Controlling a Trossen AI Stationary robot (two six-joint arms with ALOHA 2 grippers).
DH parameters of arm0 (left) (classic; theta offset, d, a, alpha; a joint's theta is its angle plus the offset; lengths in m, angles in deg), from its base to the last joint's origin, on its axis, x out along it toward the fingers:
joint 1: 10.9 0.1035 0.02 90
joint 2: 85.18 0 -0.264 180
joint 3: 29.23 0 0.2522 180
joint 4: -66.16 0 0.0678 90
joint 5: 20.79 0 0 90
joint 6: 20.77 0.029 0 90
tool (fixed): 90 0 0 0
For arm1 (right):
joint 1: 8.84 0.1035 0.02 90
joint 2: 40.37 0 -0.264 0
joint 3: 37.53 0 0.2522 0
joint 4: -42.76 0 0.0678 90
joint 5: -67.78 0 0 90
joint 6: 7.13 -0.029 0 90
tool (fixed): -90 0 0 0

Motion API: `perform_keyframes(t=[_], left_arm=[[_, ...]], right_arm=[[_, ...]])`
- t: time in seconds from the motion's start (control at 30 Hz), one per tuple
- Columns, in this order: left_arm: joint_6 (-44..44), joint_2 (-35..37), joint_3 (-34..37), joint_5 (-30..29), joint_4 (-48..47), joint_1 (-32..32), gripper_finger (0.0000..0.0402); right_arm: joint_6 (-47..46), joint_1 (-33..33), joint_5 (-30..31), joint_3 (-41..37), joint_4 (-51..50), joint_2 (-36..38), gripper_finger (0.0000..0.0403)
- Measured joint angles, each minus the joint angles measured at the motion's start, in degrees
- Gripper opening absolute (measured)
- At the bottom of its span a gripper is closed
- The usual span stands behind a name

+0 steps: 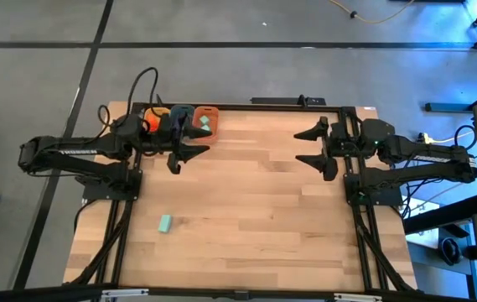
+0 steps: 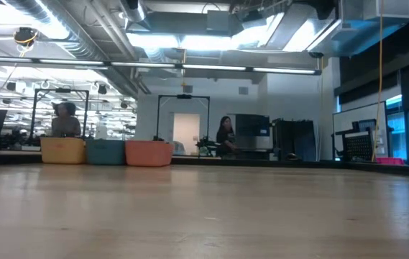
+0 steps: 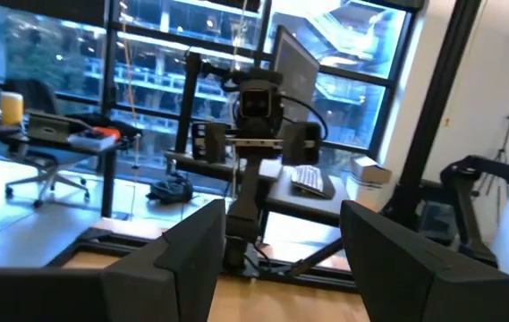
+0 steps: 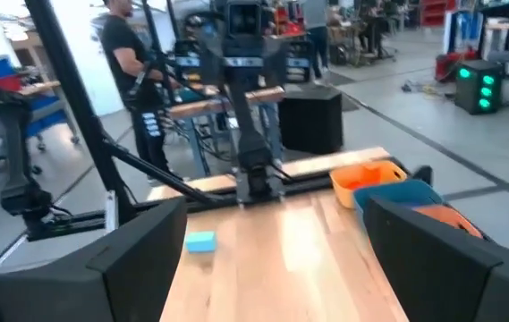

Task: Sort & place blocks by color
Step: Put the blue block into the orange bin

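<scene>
One mint-teal block (image 1: 164,222) lies flat on the wooden table (image 1: 263,218), left of the middle toward the near edge; the right wrist view shows this block (image 4: 200,241) too. Two more teal blocks rest inside the orange tub (image 1: 207,119) at the far left. Beside that tub stand a blue tub (image 1: 179,112) and a yellow tub (image 1: 154,119) with something orange in it. My left gripper (image 1: 192,144) hovers open next to the tubs, pointing level across the table. My right gripper (image 1: 309,145) hovers open at the far right, facing it.
The three tubs (image 2: 105,151) stand in a row along the far edge. Black frame rails (image 1: 121,243) run down both table sides. People (image 4: 133,63) stand in the room beyond the table. Bare wood lies between the two grippers and toward the near edge.
</scene>
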Motion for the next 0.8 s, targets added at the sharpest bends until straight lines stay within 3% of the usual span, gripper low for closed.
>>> perform_keyframes(t=[0.3,0.8], left_arm=[[2.3,-0.1,0.0,0.1,-0.3,0.0,0.0212],[2.2,-0.1,0.0,5.1,-1.2,0.0,0.0212]], right_arm=[[0.6,0.0,-0.1,0.0,0.5,0.0,0.0343],[1.9,0.0,-0.1,0.0,0.4,0.0,0.0343]])
